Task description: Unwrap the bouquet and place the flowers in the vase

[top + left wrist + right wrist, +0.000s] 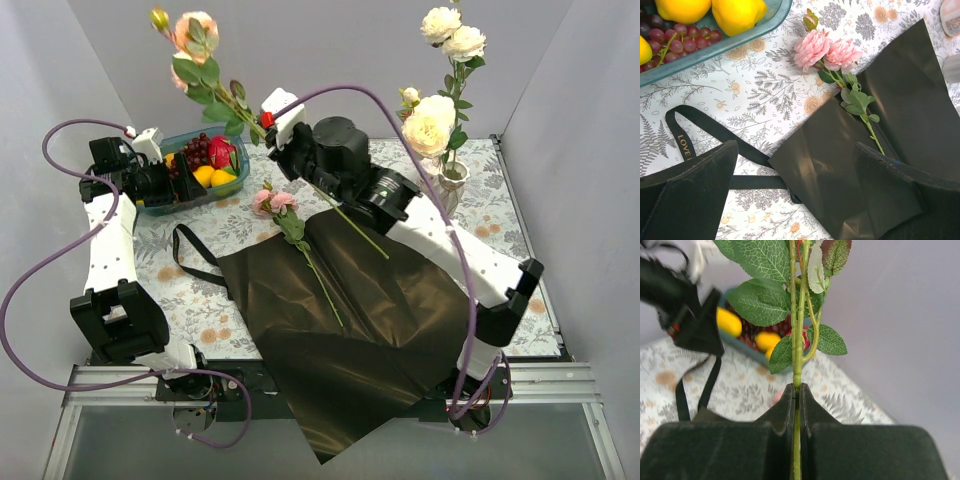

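Observation:
The bouquet is unwrapped: its black-brown paper point(340, 320) lies spread flat on the table, with the black ribbon point(190, 262) loose at its left corner. One pink flower point(275, 203) lies across the paper's top edge, also in the left wrist view as a pink flower point(827, 52). My right gripper point(268, 128) is shut on the green stem point(797, 340) of a peach-pink rose point(195, 35) and holds it in the air. The white vase point(452, 180) at the back right holds cream roses point(432, 120). My left gripper point(795, 200) is open above the ribbon and the paper's corner.
A teal fruit bowl point(172, 207) with grapes and yellow fruit stands at the back left, beside my left gripper point(182, 180). Grey walls close in the floral tablecloth point(210, 330) on three sides. The paper hangs over the near table edge.

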